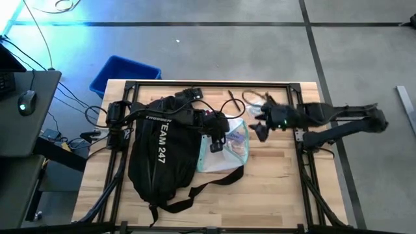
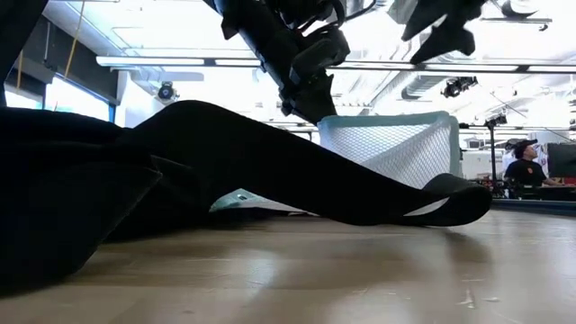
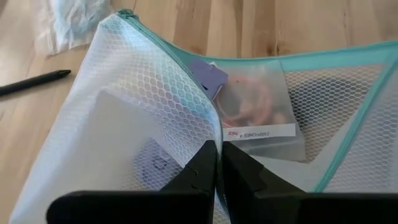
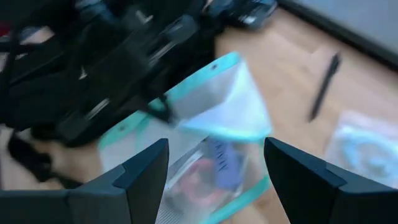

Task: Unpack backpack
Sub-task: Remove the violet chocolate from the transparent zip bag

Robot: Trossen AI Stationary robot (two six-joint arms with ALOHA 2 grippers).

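Observation:
The black backpack [image 1: 159, 153] with white lettering lies on the wooden table, its strap [image 2: 270, 171] curving across the front of the low view. Just right of it is a white mesh pouch [image 1: 231, 149] with teal edging. Inside the pouch are a small labelled plastic bag [image 3: 258, 115] and a purple card. My left gripper [image 3: 217, 168] is shut on the pouch. My right gripper [image 4: 214, 168] hangs open in the air to the right of the pouch [image 4: 217, 106], touching nothing. My left gripper pinches the pouch's mesh wall [image 3: 205, 134] between its two fingers, just below the teal zip edge. The fingers slant down from above. The pouch stands up under the fingers [image 2: 310, 99]. The backpack strap hides its lower part in the low view.
A black pen [image 4: 323, 87] and a clear bag holding a coiled cable [image 4: 367, 149] lie on the table's far right part. More dark items and cables [image 1: 188, 94] lie along the far edge. A blue bin [image 1: 123, 75] stands on the floor beyond the far left corner.

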